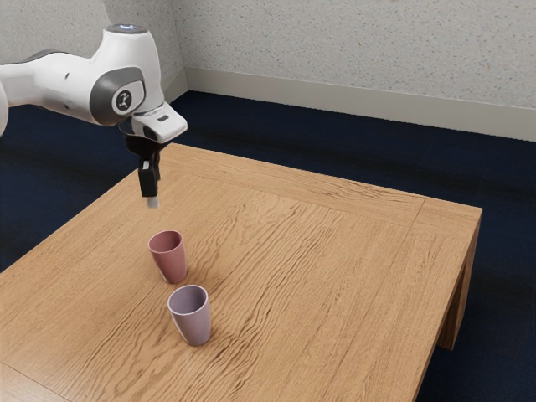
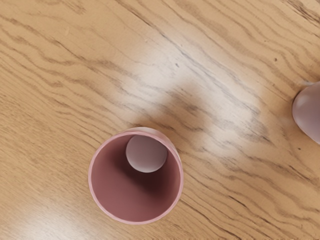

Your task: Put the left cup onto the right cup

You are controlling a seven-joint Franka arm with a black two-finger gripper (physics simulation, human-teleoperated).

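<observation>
Gripper (image 1: 152,201) hangs pointing straight down above the table (image 1: 335,251), almost directly over the pink cup (image 1: 168,255) and clear of it; it is seen edge-on, so I cannot tell whether it is open or closed. The wrist bends down from the white arm (image 1: 67,84), which runs roughly level in from the exterior view's left. Pink cup (image 2: 135,182) stands upright, mouth up, under the hand; the purple cup (image 1: 190,314) (image 2: 307,117) stands upright near it, apart, toward the table's front edge.
</observation>
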